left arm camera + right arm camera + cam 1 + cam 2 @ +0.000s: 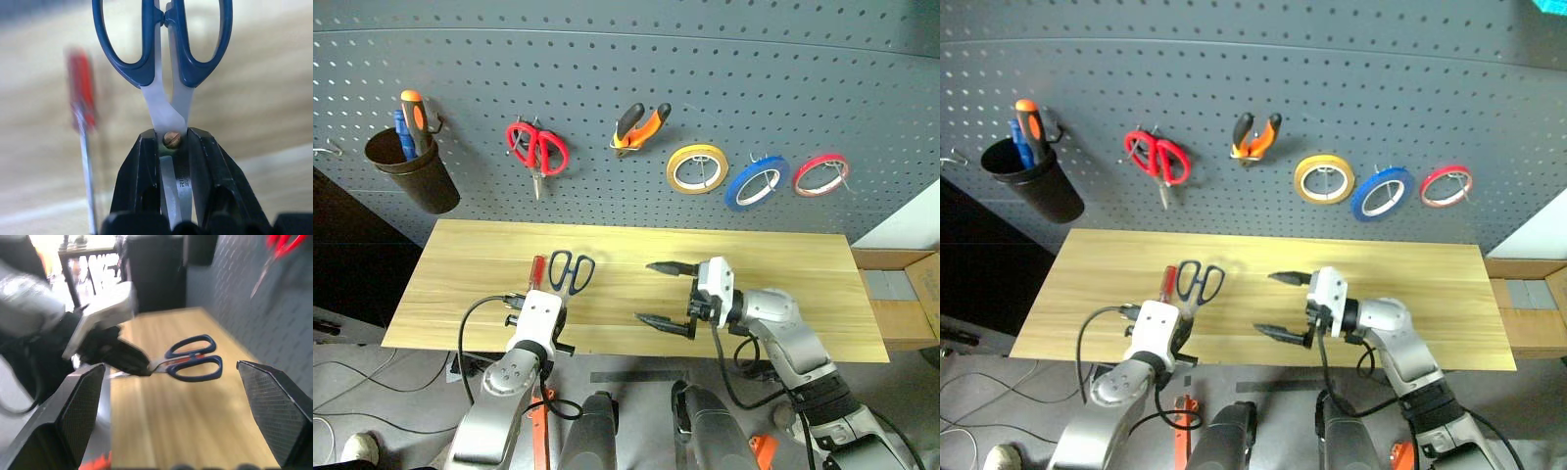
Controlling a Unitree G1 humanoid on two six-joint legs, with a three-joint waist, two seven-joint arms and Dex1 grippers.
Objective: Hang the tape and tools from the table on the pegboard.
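My left gripper [171,139] is shut on the dark blue-handled scissors [573,271]. It grips the blades at the pivot screw, and the handles point toward the pegboard [754,78]. The scissors seem held just clear of the table [803,264]. The small red-handled screwdriver [537,271] lies on the wood just left of them. My right gripper [664,293] hangs open over the table's middle, pointing left at the scissors [193,360], with nothing between its fingers. The blue tape [736,196] and the orange-and-black pliers [641,127] hang on pegboard hooks.
A black cup [411,171] with orange and blue screwdrivers hangs at the board's left. Red-handled scissors [538,149] hang beside it. A yellow roll [675,176] and a red roll [800,181] flank the blue tape. A cardboard box [901,294] sits past the table's right end.
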